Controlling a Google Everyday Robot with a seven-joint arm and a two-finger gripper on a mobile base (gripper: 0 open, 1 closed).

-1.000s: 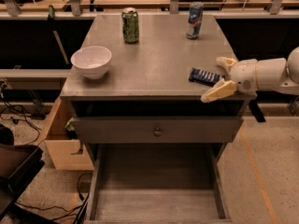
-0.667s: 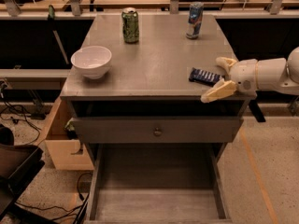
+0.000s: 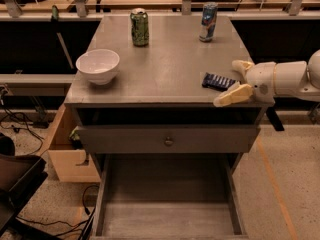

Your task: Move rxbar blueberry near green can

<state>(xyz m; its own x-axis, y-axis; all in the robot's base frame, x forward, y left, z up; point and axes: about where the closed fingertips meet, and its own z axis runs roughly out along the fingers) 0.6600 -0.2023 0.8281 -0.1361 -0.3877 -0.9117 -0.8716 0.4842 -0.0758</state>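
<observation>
While the grey metal table [image 3: 170, 69] has its bottom drawer [image 3: 167, 219] pulled out, the cream two-finger gripper [image 3: 227, 83] sits at the front right corner, fingers spread apart. White round bowl [image 3: 97, 65] on the left side; mottled green can [image 3: 139, 27] at the back, left of centre; slim blue-and-silver can [image 3: 208, 22] back right. Flat navy-wrapped rxbar blueberry [image 3: 216, 80] lies near the front right edge, its right end between the spread fingers, well apart from the green can.

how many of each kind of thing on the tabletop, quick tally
cans: 2 (green can, blue-and-silver can)
bowls: 1 (white bowl)
snack bars: 1 (rxbar blueberry)
total: 4
tool: open, at the bar's right end
</observation>
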